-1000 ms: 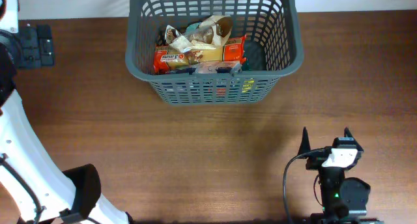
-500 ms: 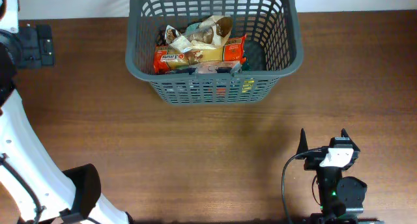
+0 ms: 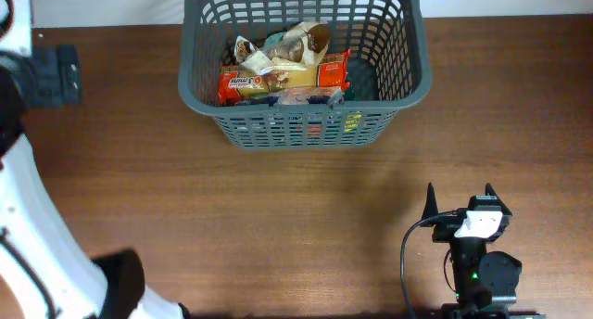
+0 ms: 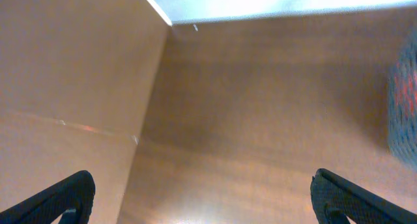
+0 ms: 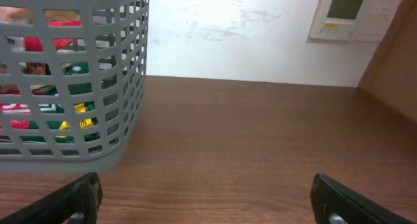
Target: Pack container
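The dark grey slotted container (image 3: 412,73) stands at the back middle of the table and holds several food packets, among them an orange one (image 3: 283,76). Its corner also shows in the right wrist view (image 5: 124,87) and as a blur at the right edge of the left wrist view (image 4: 404,100). My right gripper (image 3: 460,200) is open and empty over bare wood at the front right, well short of the container; in the right wrist view (image 5: 208,198) nothing lies between its fingers. My left gripper (image 4: 202,198) is open and empty over the table's far left; the overhead shows only its wrist (image 3: 51,76).
The white left arm (image 3: 28,236) runs down the left edge of the overhead view. A white wall with a thermostat panel (image 5: 345,14) stands behind the table. A brown panel (image 4: 71,87) borders the table on the left.
The left wrist has shifted slightly to the right at the table's left edge and looks blurred. The right gripper has stayed almost still.
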Tool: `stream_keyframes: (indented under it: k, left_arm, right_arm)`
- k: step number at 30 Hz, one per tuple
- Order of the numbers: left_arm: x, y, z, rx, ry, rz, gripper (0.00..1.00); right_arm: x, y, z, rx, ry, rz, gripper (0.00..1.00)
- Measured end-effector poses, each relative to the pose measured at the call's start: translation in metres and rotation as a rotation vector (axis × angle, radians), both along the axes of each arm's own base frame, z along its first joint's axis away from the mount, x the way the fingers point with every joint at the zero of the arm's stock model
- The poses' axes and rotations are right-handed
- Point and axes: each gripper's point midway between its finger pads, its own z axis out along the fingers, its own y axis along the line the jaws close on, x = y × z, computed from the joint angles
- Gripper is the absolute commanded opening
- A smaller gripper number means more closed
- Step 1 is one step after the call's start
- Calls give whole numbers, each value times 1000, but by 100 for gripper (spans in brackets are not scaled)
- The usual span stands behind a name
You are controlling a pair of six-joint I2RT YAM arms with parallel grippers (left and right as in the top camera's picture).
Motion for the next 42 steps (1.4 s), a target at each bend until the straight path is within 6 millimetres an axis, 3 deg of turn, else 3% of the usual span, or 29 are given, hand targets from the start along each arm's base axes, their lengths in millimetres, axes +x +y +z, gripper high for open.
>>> stream_keyframes:
  k: [3, 6, 11, 13, 15, 17, 26, 31, 36, 42]
  left_arm:
    - [-26, -15, -10, -10, 43, -30, 99]
    - [-43, -31, -5, -7, -30, -74, 99]
    - [-38, -68, 29, -54, -396, -222, 99]
    - [-38, -87, 35, -86, -540, -297, 99]
    - [-43, -101, 28, -124, -638, -351, 99]
    - [-51, -109, 9, -161, -698, -376, 99]
    - [-86, -120, -144, -257, -727, -385, 99]
    - [-91, -124, -201, -283, -706, -393, 99]
    - [-90, -127, -247, -303, -653, -392, 99]
    - [-87, -127, -275, -307, -650, -390, 99]
  right_arm:
    - [0, 0, 0, 0, 0, 0, 99]
    - [0, 0, 0, 0, 0, 0, 99]
    - [0, 0, 0, 0, 0, 0, 99]
    - [0, 0, 0, 0, -2, 0, 99]
    - [0, 0, 0, 0, -2, -1, 99]
    - [0, 0, 0, 0, -2, -2, 99]
    - [0, -1, 0, 0, -3, -3, 99]
    - [0, -1, 0, 0, -3, -3, 99]
    - [0, -1, 0, 0, -3, -3, 99]
    - [0, -1, 0, 0, -3, -3, 99]
